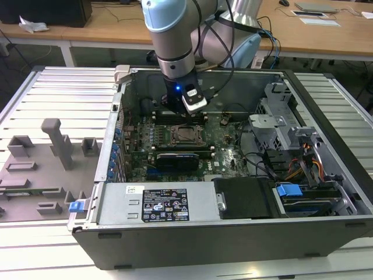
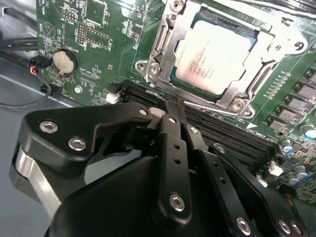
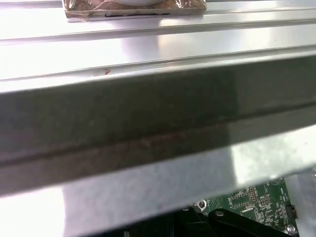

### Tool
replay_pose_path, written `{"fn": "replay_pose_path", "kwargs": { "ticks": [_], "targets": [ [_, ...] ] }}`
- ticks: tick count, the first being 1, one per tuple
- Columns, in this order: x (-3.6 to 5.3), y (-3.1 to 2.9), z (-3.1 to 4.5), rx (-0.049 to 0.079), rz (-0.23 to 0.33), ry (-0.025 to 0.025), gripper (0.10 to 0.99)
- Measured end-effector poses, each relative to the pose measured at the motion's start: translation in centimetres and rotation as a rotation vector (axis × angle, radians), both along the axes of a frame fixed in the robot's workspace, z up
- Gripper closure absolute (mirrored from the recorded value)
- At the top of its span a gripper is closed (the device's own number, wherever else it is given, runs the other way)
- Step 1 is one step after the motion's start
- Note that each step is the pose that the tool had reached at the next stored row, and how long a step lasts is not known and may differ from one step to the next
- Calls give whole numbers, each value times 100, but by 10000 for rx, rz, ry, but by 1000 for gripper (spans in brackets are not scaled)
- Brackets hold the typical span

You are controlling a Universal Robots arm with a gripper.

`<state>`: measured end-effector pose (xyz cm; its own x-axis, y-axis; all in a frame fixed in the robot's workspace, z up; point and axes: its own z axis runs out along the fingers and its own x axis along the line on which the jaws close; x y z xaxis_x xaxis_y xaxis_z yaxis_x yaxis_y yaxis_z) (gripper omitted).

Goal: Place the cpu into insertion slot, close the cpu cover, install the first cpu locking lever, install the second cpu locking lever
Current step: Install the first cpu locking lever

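Within one cpu cover (image 2: 232, 101) — one cpu (image 2: 215, 54); tool (image 2: 167, 106) (pinched together) just beside.

Arm (image 1: 169, 35) reaching straight down, wrist (image 1: 178, 73) vertical, gripper (image 2: 167, 107) pointing downward, jaws pressed together, empty

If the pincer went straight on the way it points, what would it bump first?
Probably the black slots just ahead of the pincer, beside the cpu. Depth is unclear, so it might reach the cpu cover's edge instead.
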<state>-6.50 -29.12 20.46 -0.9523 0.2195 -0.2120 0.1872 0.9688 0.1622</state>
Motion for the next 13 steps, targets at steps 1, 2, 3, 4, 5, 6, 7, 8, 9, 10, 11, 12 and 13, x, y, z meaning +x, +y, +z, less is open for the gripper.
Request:
{"fn": "replay_pose_path", "kwargs": {
  "ticks": [1,2,3,4,5,6,7,8,9,10,11,12,13],
  "targets": [
    [0,4,-2,0,-52,0,980],
    [0,8,-4,0,-115,0,980],
    [0,11,-6,0,-161,0,980],
    [0,16,-8,0,-225,0,980],
    [0,20,-10,0,-272,0,980],
    [0,28,-12,-1,-349,0,980],
    [0,37,-15,1,-427,0,980],
    [-1,44,-16,-1,-468,1,980],
    [-1,51,-17,-1,-500,0,980],
    [-2,62,-19,0,-556,1,980],
    [-3,69,-21,0,-608,0,980],
    [-4,73,-23,-1,-659,0,980],
    [-5,75,-26,-2,-698,-1,980]
  ]
}}
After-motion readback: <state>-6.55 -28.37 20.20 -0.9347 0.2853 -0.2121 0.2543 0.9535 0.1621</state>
